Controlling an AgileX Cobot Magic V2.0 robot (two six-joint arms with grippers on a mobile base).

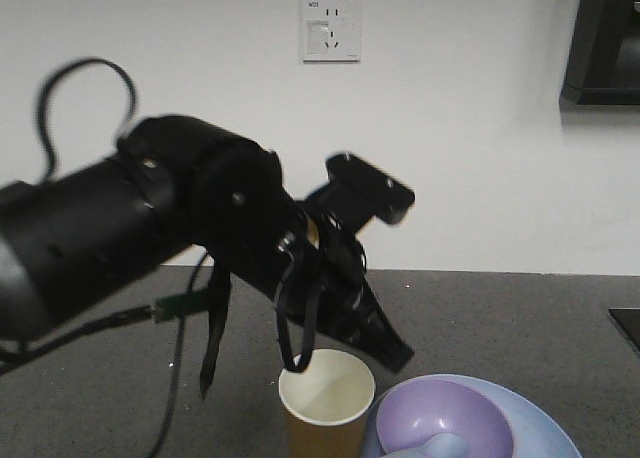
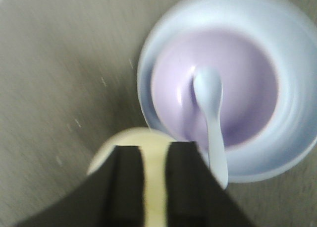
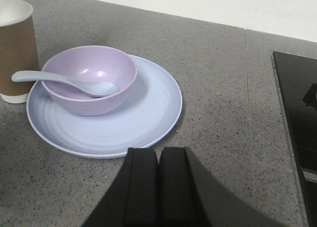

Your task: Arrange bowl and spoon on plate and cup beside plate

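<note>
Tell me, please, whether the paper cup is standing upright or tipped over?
Upright. The cup stands on its base beside the plate, its open rim facing up, and the front view shows it empty.

Plate (image 3: 148,108): set on the countertop (image 3: 218,63), left of centre in the right wrist view.
Bowl (image 3: 89,78): placed on the plate, toward its left side.
Spoon (image 3: 64,81): laid in the bowl, scoop inside, handle passed over the left rim.
Cup (image 3: 15,48): stood upright at the frame's left edge, just beside the plate.
Black panel (image 3: 297,118): seen at the right edge, well apart from the plate.
</note>
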